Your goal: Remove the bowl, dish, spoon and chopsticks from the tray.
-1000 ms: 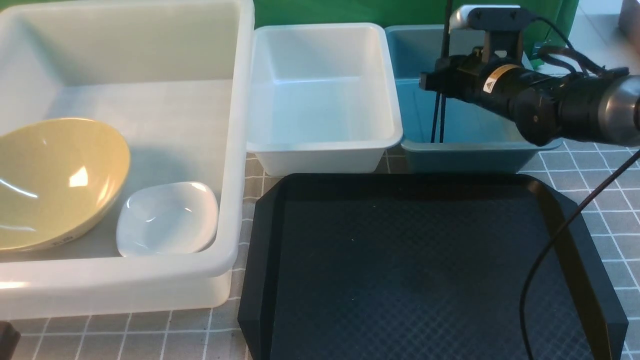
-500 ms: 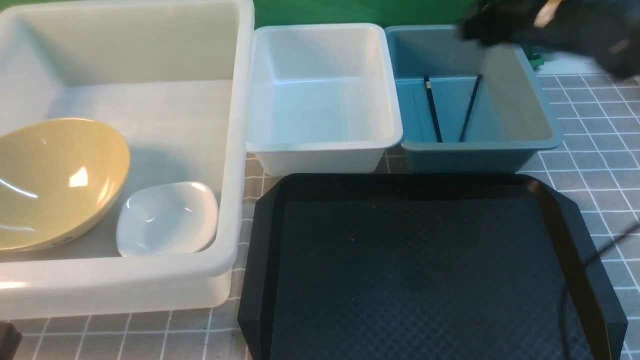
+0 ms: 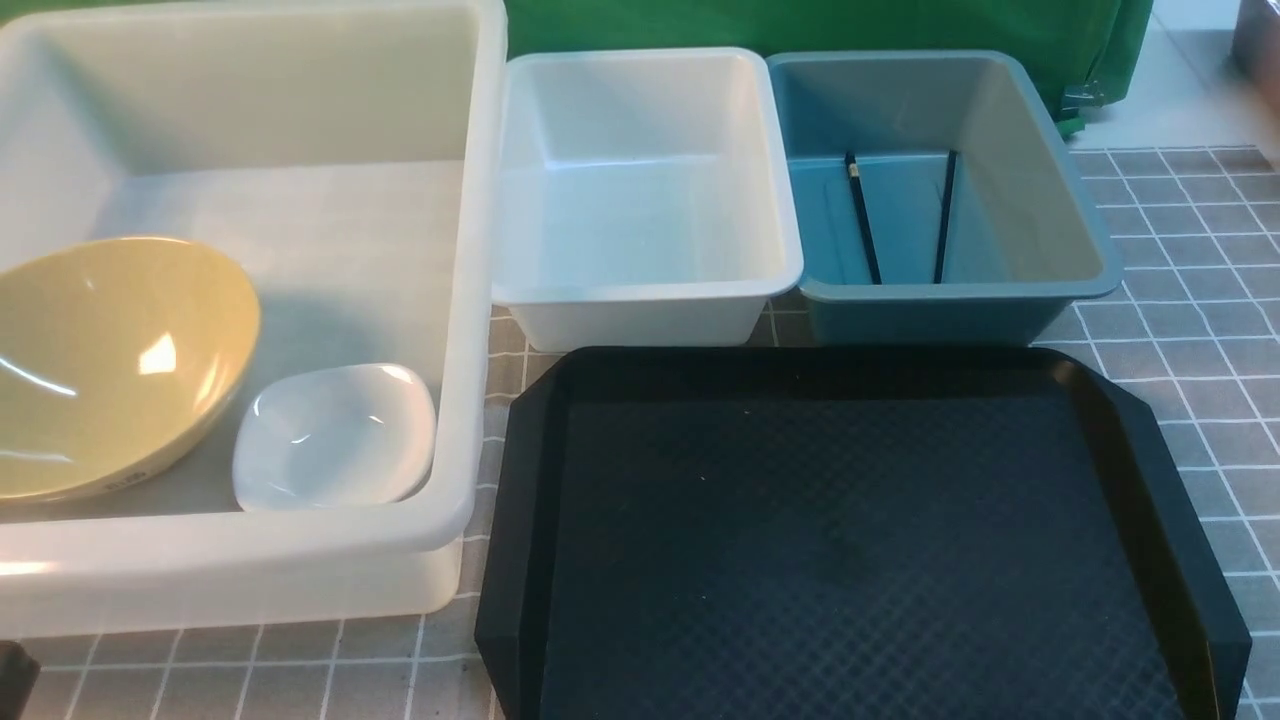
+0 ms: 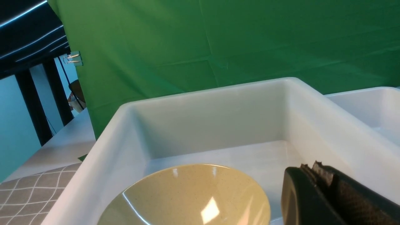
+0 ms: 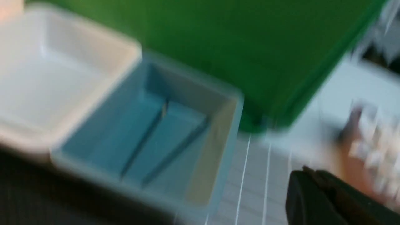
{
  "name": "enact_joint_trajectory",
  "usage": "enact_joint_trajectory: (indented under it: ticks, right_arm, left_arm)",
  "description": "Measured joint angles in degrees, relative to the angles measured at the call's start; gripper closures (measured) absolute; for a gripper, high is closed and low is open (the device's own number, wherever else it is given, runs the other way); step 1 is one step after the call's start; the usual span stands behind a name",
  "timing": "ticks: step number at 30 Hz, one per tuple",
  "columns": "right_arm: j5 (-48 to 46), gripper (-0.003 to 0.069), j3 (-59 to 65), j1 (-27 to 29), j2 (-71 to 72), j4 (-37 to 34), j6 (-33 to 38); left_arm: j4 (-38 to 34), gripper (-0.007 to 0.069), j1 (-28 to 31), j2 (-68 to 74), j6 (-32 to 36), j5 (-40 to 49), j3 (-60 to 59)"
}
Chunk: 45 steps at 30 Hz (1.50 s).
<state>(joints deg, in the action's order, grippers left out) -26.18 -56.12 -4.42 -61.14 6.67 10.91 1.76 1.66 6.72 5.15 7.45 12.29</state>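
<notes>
The black tray [image 3: 1120, 430] lies bare in the front view. The olive-yellow bowl [image 3: 110, 360] and the small white dish [image 3: 335, 435] sit in the large white bin [image 3: 470, 300] at the left. The two black chopsticks [image 3: 862, 225] lean inside the blue bin [image 3: 1060, 200]; the blurred right wrist view shows the chopsticks [image 5: 147, 137] too. The spoon is out of view. My left gripper [image 4: 312, 168] is shut and empty, near the bowl [image 4: 187, 197]. My right gripper [image 5: 307, 173] is shut and empty, off to the side of the blue bin [image 5: 218, 131]. Only the tip of my left gripper shows in the front view, at the bottom left corner.
An empty smaller white bin [image 3: 640, 180] stands between the large bin and the blue one. A grey checked cloth [image 3: 1200, 330] covers the table. A green backdrop [image 3: 800, 25] hangs behind the bins.
The right arm let the chopsticks go into the blue bin, pulled away up and to the right out of the front view, and its gripper closed. The left arm has not moved.
</notes>
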Motion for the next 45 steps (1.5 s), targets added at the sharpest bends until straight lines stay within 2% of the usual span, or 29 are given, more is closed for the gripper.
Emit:
enact_joint_trajectory:
  ticks: [4,7,10,16,28,33,35,38,45]
  right_arm:
    - [0.82,0.0626,16.07,5.22,-6.30,0.02,-7.87]
    - [2.06,0.0626,18.79,5.71,-10.83,0.09,-10.23]
    - [5.92,0.0626,18.03,5.76,-16.14,0.03,-10.60]
    - [6.68,0.0625,16.84,6.17,-26.01,0.03,-11.67]
    - [10.18,0.0625,13.92,1.97,-28.54,0.44,-14.02]
    - [6.00,0.0625,11.99,1.83,-28.28,0.44,-14.08]
    - [0.70,0.0625,10.90,0.99,-25.86,0.44,-13.15]
    - [-1.98,0.0625,10.12,-0.87,-21.42,0.44,-10.91]
    - [-5.44,0.0625,9.12,-13.20,-6.89,0.19,-8.13]
  left_arm:
    - [0.05,0.0638,0.00,0.00,0.00,-0.27,0.00]
    - [0.05,0.0638,0.00,0.00,0.00,-0.43,0.00]
    - [0.05,0.0638,0.00,0.00,0.00,-0.75,0.00]
    - [0.05,0.0638,0.00,0.00,0.00,-0.94,0.00]
    - [0.10,0.0638,0.00,0.00,0.00,-0.98,0.00]
    - [0.10,0.0638,0.00,0.00,0.00,-0.98,0.00]
    - [0.17,0.0638,0.00,0.00,0.00,-0.98,0.00]
    - [0.17,0.0638,0.00,0.00,0.00,-0.98,0.00]
    - [0.17,0.0638,0.00,0.00,0.00,-0.98,0.00]
